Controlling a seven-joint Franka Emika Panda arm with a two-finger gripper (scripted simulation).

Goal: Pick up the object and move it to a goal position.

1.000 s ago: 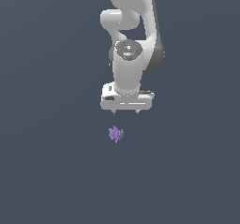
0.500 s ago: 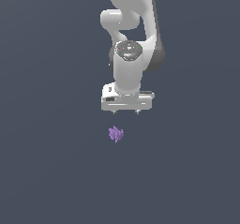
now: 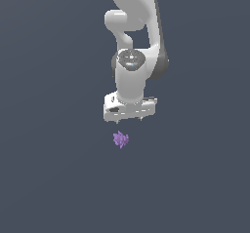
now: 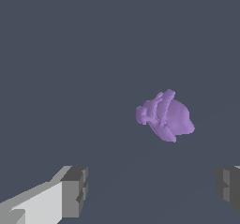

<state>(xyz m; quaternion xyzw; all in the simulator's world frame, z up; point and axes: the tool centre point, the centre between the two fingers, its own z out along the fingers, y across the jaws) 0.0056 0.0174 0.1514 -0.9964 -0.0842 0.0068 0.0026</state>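
The purple object (image 3: 120, 139) lies alone on the dark grey worktop (image 3: 53, 178), just below my hand (image 3: 130, 119) in the exterior view and clear of both fingertips. It is a small, lumpy clump with jagged ridges along one side and a smoother rounded bulge on the other, far smaller than the hand above it. My hand hangs over it pointing straight down, jaws spread wide and holding nothing; in the wrist view the object (image 4: 165, 120) sits beyond the gap between my two fingertips (image 4: 75, 190), nearer one than the other. I judge this posture to be a lineup for a top-down grasp: the wide opening leaves room to straddle the clump, though the hand looks set a little off-centre from it. No goal marker shows in either view.
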